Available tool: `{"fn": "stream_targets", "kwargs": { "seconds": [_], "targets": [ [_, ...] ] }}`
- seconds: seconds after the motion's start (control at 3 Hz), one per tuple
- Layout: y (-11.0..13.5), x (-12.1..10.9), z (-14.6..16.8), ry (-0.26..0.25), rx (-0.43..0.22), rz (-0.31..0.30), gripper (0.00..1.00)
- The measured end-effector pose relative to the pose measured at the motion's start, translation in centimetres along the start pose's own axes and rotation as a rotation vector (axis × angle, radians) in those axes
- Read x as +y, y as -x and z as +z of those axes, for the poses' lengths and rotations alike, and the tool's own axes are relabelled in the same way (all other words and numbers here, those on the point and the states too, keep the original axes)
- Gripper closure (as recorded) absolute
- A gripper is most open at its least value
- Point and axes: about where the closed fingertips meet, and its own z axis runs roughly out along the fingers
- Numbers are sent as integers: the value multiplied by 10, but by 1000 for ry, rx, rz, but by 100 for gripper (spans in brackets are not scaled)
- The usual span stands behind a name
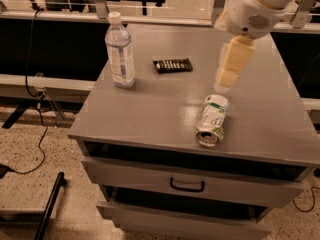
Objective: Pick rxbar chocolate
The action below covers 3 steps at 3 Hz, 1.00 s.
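The rxbar chocolate [172,65], a flat black bar with pale lettering, lies on the grey cabinet top [150,109] toward the back middle. My gripper [226,79], cream-coloured, hangs down from the white arm at the upper right. It is above the top, to the right of the bar and just behind the lying can. It holds nothing that I can see.
A clear water bottle [120,51] stands upright at the left, left of the bar. A green-and-white soda can [212,120] lies on its side near the front right. Drawers sit below the front edge. A rail runs behind the cabinet.
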Motion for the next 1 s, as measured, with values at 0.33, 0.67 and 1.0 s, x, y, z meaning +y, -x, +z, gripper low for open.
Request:
{"fn": "stream_targets", "kwargs": {
  "seconds": [0.33,0.67,1.0],
  "targets": [
    [23,-30,26,26,-38,21,0],
    [38,-62,58,52,-69,67,0],
    [54,-90,92,74,-117,93,0]
  ]
}}
